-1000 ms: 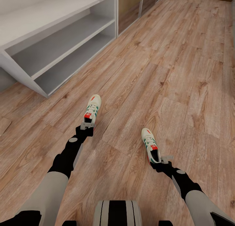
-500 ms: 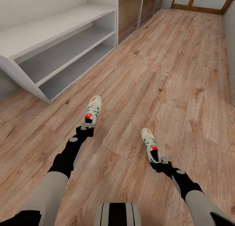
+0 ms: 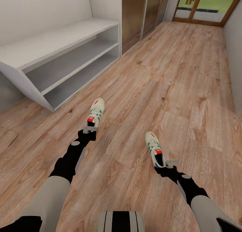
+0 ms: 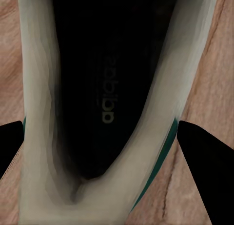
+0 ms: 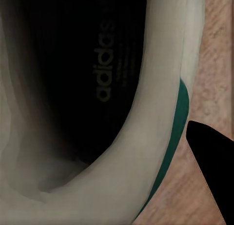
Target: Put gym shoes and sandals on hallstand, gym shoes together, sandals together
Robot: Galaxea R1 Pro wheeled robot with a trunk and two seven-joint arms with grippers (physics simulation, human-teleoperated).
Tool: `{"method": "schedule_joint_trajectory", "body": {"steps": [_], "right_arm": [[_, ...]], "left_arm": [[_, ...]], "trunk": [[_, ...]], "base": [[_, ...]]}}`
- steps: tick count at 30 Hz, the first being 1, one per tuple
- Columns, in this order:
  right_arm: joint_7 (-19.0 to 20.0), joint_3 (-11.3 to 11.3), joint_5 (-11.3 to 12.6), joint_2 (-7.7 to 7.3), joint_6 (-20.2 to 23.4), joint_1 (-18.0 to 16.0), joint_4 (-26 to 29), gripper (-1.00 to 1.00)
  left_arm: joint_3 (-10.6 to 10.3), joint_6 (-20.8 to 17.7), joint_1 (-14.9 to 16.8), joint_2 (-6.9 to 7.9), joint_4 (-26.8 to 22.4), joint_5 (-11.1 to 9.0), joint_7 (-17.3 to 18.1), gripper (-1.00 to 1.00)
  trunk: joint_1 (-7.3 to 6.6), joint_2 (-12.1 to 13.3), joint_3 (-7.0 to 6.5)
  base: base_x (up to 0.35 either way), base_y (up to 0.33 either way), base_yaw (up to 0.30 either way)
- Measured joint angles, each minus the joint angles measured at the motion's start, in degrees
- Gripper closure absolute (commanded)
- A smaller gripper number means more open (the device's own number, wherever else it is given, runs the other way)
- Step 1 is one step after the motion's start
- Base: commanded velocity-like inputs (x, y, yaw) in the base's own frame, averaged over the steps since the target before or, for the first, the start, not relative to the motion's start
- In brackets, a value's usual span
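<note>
The left hand (image 3: 90,129) is closed on the heel of the left shoe (image 3: 95,113), which it holds above the floor (image 3: 188,91). That shoe's long axis runs straight out from the hand, toe pointing away and slightly toward the rack (image 3: 64,62), sole down. In the left wrist view the shoe's (image 4: 105,98) dark opening and printed insole face the camera, with a black finger (image 4: 204,181) on either side of the cream heel collar, touching it.

The right hand (image 3: 164,165) is likewise closed on the heel of the right shoe (image 3: 154,148). This shoe also extends away from its hand, toe forward and angled a little toward the other shoe, sole down, above the planks. In the right wrist view the shoe's (image 5: 146,152) heel cup sits close against the camera, its teal stripe beside one black finger (image 5: 212,166) pressed at the rim.

The two shoes are well apart, the left one further ahead. The rack stands beyond and to the outside of the left hand, its two open shelves facing the corridor. A glass door (image 3: 205,5) closes the far end.
</note>
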State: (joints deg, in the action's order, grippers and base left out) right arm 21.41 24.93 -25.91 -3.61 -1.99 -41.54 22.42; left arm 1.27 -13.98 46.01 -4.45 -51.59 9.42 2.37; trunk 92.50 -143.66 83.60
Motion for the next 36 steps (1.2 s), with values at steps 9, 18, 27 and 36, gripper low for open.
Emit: {"method": "schedule_joint_trajectory", "body": {"steps": [9, 18, 27, 36], "right_arm": [[-0.1, -0.1, 0.0, 0.22, -0.9, 0.6, 0.0, 1.0], [-0.2, -0.1, 0.1, 0.61, -4.5, 2.4, -0.1, 1.0], [-0.3, 0.0, 0.3, 0.67, -6.2, 2.9, -0.1, 1.0], [-0.2, 0.1, 0.5, 0.64, -6.3, 3.8, -0.1, 1.0]], "left_arm": [[0.6, 0.0, -0.1, 0.24, 0.2, 0.0, -0.1, 1.0], [0.8, 0.6, -3.8, 0.44, 0.8, -0.1, -3.4, 1.0], [0.9, 5.7, -11.6, 0.4, 0.9, -0.7, -9.6, 1.0], [0.9, 11.4, -19.4, 0.3, 1.7, -1.0, -12.9, 1.0]], "trunk": [[-0.23, 0.1, -2.36], [-0.46, 0.2, -5.16], [-0.69, 0.4, -7.96], [-1.69, 2.0, -10.59]], "base": [[0.0, 0.0, 0.0], [0.0, 0.0, 0.0], [0.0, 0.0, 0.0], [0.0, 0.0, 0.0]]}}
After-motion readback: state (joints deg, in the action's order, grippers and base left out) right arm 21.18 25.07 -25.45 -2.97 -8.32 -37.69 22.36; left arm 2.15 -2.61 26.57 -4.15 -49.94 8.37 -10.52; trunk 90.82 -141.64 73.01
